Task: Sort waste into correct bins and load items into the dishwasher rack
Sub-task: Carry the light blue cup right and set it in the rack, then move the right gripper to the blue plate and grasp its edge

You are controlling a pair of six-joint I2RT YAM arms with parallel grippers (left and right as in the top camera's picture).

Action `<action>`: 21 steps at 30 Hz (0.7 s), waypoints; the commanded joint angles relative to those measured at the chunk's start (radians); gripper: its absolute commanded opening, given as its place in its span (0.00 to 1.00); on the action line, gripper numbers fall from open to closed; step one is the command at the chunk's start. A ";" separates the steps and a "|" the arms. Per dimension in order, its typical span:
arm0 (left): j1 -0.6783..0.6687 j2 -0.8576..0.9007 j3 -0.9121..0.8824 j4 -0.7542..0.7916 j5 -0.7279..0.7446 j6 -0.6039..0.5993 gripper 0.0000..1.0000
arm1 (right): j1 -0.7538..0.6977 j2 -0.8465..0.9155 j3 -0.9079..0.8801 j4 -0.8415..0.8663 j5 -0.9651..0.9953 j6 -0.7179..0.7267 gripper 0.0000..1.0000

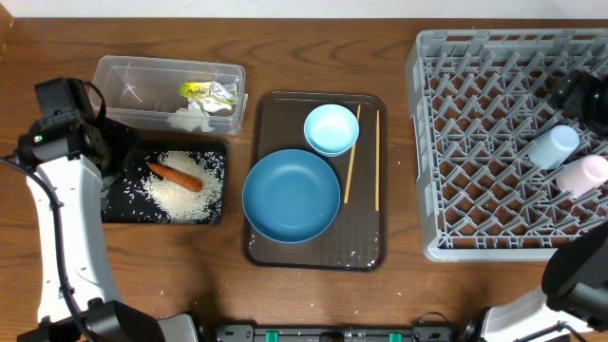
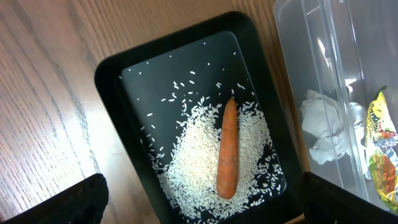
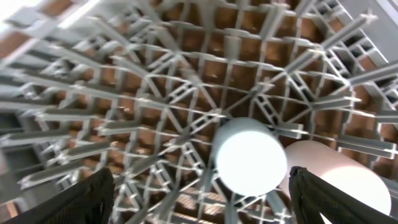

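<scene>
The black tray [image 1: 119,204] [image 2: 118,74] holds loose white rice [image 1: 185,195] [image 2: 193,162] and an orange carrot [image 1: 174,176] [image 2: 228,149]. My left gripper [image 1: 112,161] [image 2: 202,208] hangs open above it, holding nothing. The clear tub [image 1: 123,81] [image 2: 298,50] contains paper wads [image 1: 195,116] [image 2: 323,124] and a snack wrapper [image 1: 207,92] [image 2: 380,155]. In the grey rack [image 1: 446,142] [image 3: 124,93] lie a light-blue cup [image 1: 554,146] [image 3: 249,155] and a pink cup [image 1: 581,176] [image 3: 336,174]. My right gripper [image 1: 581,93] [image 3: 205,199] is open above them.
A brown serving tray [image 1: 266,114] in the middle carries a dark-blue plate [image 1: 291,196], a light-blue bowl [image 1: 331,128] and two wooden chopsticks [image 1: 351,154] lying lengthwise beside them. The left arm's white link [image 1: 57,237] runs along the table's left side.
</scene>
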 commanded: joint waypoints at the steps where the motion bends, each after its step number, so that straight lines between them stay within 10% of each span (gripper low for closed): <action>1: 0.004 0.008 0.001 -0.006 -0.012 0.002 0.98 | 0.069 -0.101 0.002 -0.001 -0.054 -0.008 0.87; 10: 0.004 0.008 0.001 -0.006 -0.012 0.002 0.98 | 0.374 -0.187 0.001 0.086 -0.473 -0.024 0.99; 21: 0.004 0.008 0.001 -0.006 -0.012 0.002 0.98 | 0.899 -0.054 0.001 0.157 -0.367 -0.023 0.99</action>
